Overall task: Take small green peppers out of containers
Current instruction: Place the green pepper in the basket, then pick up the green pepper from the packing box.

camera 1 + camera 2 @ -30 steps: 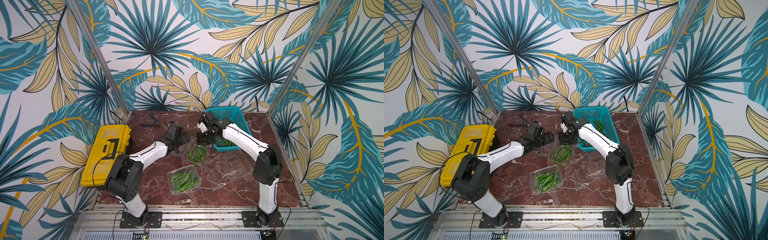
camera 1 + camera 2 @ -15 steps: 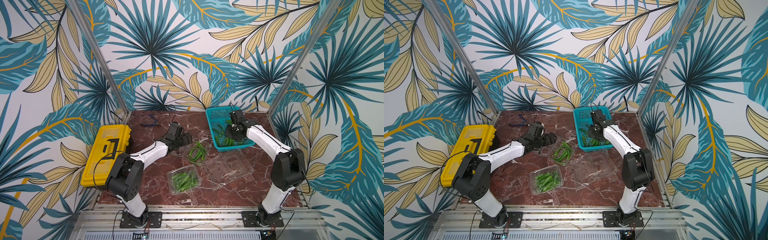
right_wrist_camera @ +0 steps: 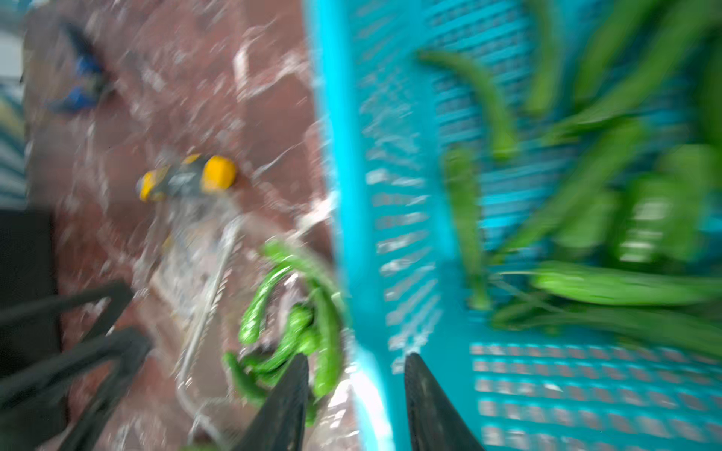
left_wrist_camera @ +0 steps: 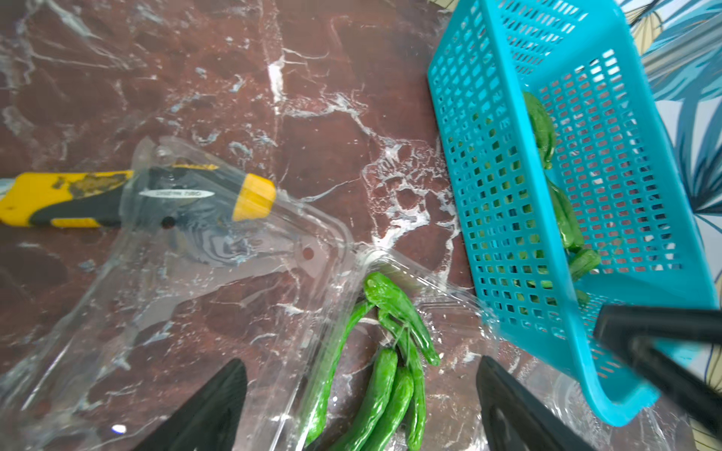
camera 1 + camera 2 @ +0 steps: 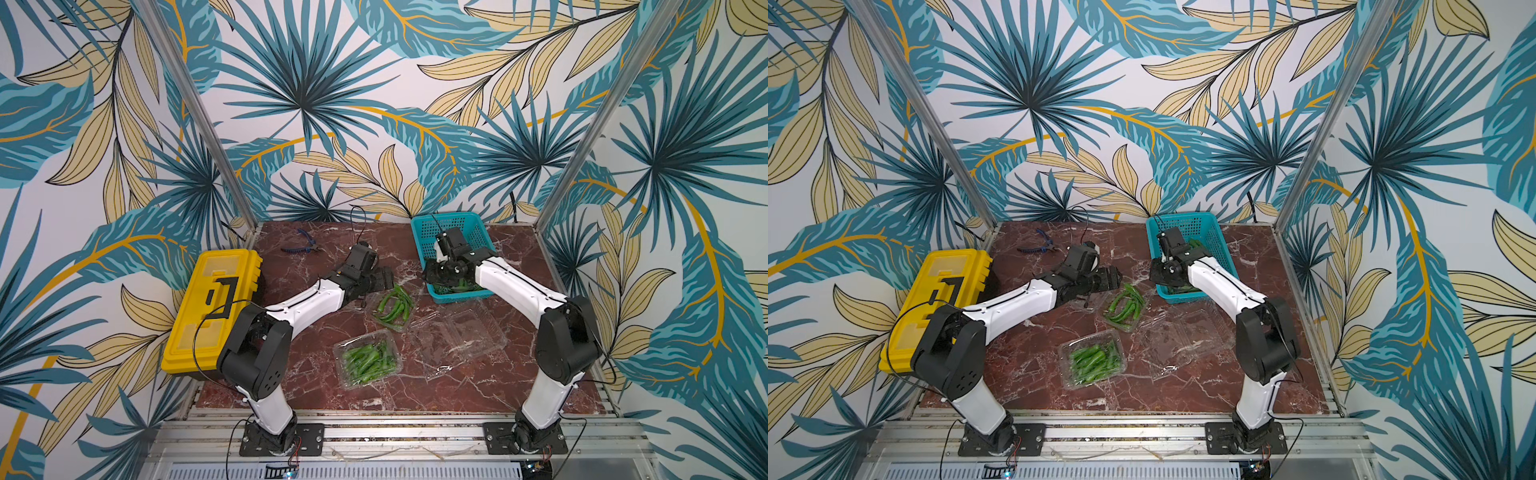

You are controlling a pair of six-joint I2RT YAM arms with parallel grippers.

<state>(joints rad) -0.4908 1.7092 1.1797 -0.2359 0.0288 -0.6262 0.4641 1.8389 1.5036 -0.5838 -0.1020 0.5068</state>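
Three punnets sit on the marble table. The front punnet is packed with peppers. The open punnet is just beside the basket and has a small handful of peppers lying in it. The empty punnet is splayed open near the right arm.

The left gripper is right at the open punnet's far edge. From its wrist cam the gripper has its jaws spread wide with nothing in them, and the handful lies right below the gap. Can't tell if it's touching anything.

The right gripper is at the basket's near left corner. Its wrist view is badly blurred, but the gripper has its jaws partly apart either side of the basket wall, with no pepper pinched that I can see. A bunch more peppers are lying in the basket.

Other stuff: a yellow toolbox on the left, pliers at the back, and a yellow-handled tool poking under the open punnet's lid.
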